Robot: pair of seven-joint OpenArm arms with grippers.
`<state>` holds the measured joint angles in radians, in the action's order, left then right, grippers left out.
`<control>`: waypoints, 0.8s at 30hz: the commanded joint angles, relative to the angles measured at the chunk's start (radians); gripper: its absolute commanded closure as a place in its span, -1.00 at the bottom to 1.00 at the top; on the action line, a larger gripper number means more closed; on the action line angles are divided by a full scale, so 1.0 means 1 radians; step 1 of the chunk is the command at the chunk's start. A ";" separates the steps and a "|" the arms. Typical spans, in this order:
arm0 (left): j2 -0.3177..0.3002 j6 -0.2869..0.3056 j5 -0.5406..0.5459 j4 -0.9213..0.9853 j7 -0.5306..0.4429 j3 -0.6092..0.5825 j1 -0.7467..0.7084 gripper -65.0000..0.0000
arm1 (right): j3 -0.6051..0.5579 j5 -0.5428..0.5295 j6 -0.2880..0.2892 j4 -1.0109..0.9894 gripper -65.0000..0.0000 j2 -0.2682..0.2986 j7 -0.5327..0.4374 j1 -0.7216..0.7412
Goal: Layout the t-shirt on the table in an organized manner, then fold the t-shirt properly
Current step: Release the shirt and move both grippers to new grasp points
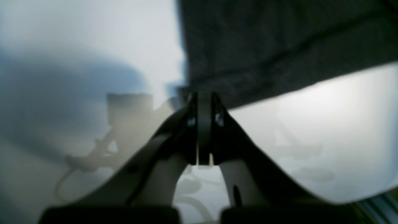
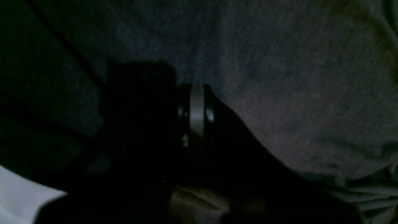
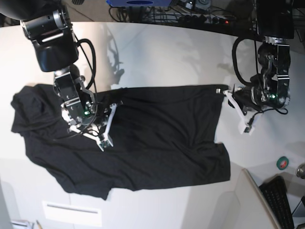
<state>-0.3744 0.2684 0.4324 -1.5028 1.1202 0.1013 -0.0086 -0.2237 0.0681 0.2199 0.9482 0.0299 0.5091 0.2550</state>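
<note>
The black t-shirt (image 3: 157, 138) lies spread on the white table (image 3: 167, 52), plain side up, with its left end bunched. My left gripper (image 3: 220, 90) is at the shirt's far right corner. In the left wrist view the left gripper (image 1: 203, 95) is shut by the corner of the cloth (image 1: 279, 46), raised above the table (image 1: 326, 124). My right gripper (image 3: 106, 142) sits on the shirt's left half. In the right wrist view the right gripper (image 2: 196, 88) has its jaws together, pressed into dark cloth (image 2: 295, 93) that fills the view.
A green tape roll (image 3: 283, 162) lies near the right edge. A black keyboard (image 3: 279, 200) and an angled white panel (image 3: 250, 202) are at the bottom right. Cables (image 3: 190, 12) run behind the curved far edge. A small white plate (image 3: 71, 213) is at the front left.
</note>
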 commanded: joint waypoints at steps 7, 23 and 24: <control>-0.011 -0.001 0.010 0.097 -0.007 0.018 0.009 -0.04 | 0.005 -0.001 -0.001 0.022 1.00 0.003 0.003 0.011; 0.025 0.004 0.013 0.242 -0.075 0.130 0.043 -0.09 | 0.004 -0.001 -0.001 0.022 1.00 0.005 0.003 0.011; 0.027 0.004 0.013 0.255 -0.078 0.122 0.045 -0.09 | 0.004 -0.001 -0.001 0.022 1.00 0.005 0.003 0.011</control>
<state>-0.3332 0.2687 0.4431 -1.2346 1.0504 0.2199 0.0227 -0.2222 0.0677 0.2199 0.9562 0.0315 0.5091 0.2485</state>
